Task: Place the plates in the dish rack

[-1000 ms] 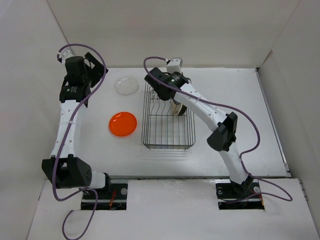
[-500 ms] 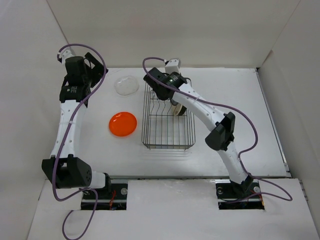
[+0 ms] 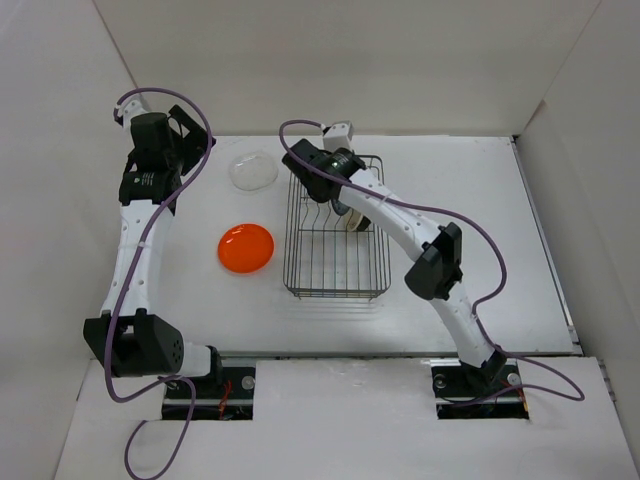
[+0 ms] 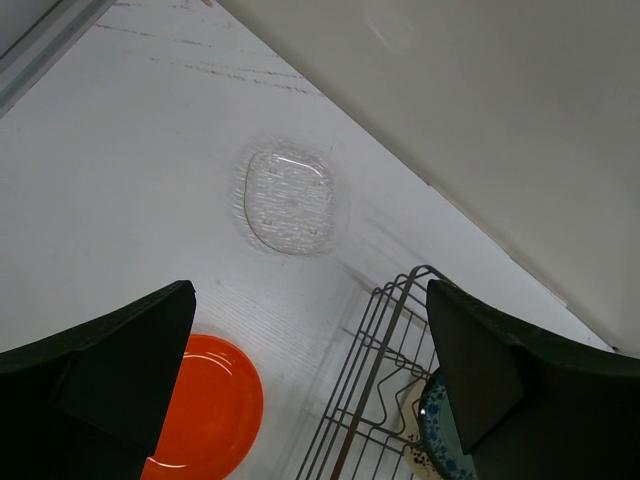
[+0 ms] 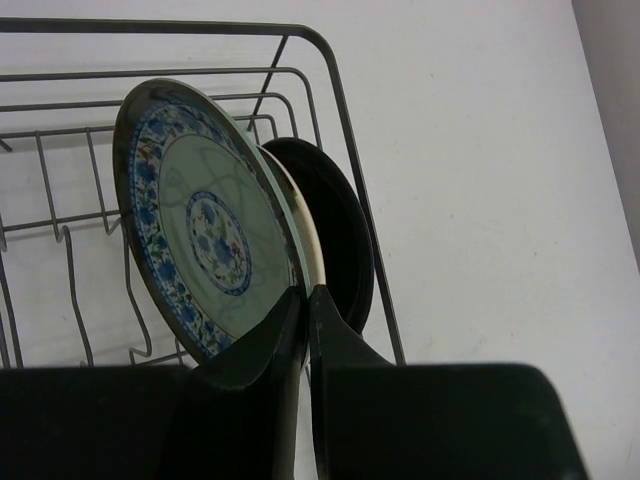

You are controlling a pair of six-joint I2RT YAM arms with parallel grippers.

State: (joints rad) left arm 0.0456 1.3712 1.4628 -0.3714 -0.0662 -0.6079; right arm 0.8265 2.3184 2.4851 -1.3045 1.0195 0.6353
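The dish rack [image 3: 336,293] stands mid-table. The teal-blue patterned plate [image 5: 205,225], the cream plate [image 5: 308,232] and the black plate [image 5: 342,240] stand upright together at its far right end [image 3: 352,218]. My right gripper [image 5: 307,292] is shut on the rim of the teal-blue plate, reaching down into the rack [image 3: 340,203]. The orange plate [image 3: 246,248] lies flat left of the rack, and the clear plate [image 3: 252,170] lies behind it. My left gripper [image 4: 310,340] is open and empty, held high above both, at the far left [image 3: 183,145].
White walls close the table at the back and both sides. The rack's wire rim [image 4: 392,322] and orange plate [image 4: 200,410] show low in the left wrist view, with the clear plate [image 4: 293,200] above. Cables loop over both arms.
My right wrist has shifted slightly left and down with the teal-blue plate in its grip. The left arm and the other plates have not moved.
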